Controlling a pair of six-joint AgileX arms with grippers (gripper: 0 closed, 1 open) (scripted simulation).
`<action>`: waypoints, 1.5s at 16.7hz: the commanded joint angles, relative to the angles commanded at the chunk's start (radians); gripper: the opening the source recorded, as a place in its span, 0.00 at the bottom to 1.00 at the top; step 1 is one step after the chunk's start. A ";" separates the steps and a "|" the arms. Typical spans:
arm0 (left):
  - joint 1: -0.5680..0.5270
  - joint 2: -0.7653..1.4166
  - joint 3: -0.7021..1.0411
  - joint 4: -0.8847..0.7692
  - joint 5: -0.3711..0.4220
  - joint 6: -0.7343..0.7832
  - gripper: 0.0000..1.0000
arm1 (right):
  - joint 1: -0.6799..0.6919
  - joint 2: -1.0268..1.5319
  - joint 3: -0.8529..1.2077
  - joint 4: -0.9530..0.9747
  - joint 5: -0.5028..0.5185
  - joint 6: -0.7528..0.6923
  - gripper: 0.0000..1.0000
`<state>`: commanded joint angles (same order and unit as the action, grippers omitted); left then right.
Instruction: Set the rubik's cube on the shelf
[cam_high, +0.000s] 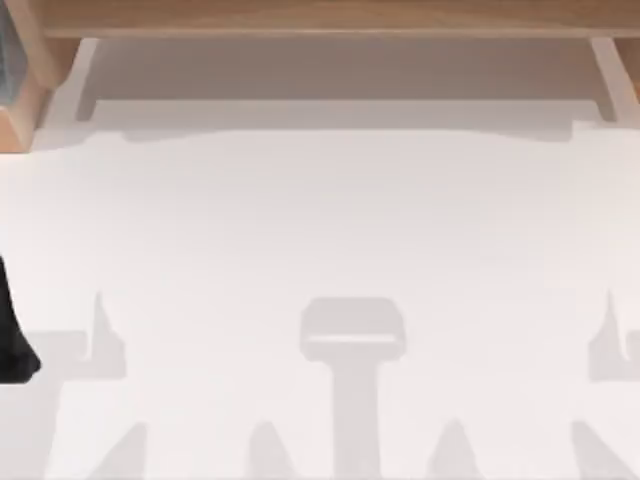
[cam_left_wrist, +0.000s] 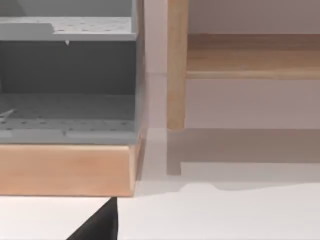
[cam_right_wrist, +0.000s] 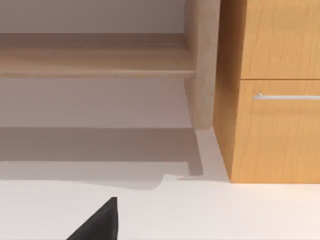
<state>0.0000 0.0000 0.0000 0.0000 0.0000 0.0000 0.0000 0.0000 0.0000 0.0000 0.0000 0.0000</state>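
The shelf (cam_high: 330, 18) is a long light-brown board across the far side of the table, resting on wooden side supports (cam_high: 82, 70). The left wrist view has its board (cam_left_wrist: 250, 60) and one upright (cam_left_wrist: 176, 65); the right wrist view has the board (cam_right_wrist: 95, 57) and the other upright (cam_right_wrist: 202, 65). The rubik's cube is out of view. A black part of my left arm (cam_high: 12, 335) pokes in at the table's left edge. A black tip of my left gripper (cam_left_wrist: 97, 225) and one of my right gripper (cam_right_wrist: 97, 225) hang low over the white tabletop.
A grey pegboard unit (cam_left_wrist: 65, 75) on a wooden base (cam_left_wrist: 65, 170) stands left of the shelf. A wooden drawer cabinet (cam_right_wrist: 275, 125) with a metal handle (cam_right_wrist: 285, 96) stands to its right. The white tabletop (cam_high: 320, 220) carries the arms' shadows near its front edge.
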 joint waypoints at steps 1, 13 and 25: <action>0.000 0.000 0.000 0.000 0.000 0.000 1.00 | 0.000 0.000 0.000 0.000 0.000 0.000 1.00; 0.000 0.000 0.000 0.000 0.000 0.000 1.00 | -0.152 0.665 0.347 0.381 -0.125 -0.490 1.00; 0.000 0.000 0.000 0.000 0.000 0.000 1.00 | -0.385 1.957 0.935 1.027 -0.366 -1.326 1.00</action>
<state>0.0000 0.0000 0.0000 0.0000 0.0000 0.0000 -0.3850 1.9571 0.9347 1.0269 -0.3661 -1.3264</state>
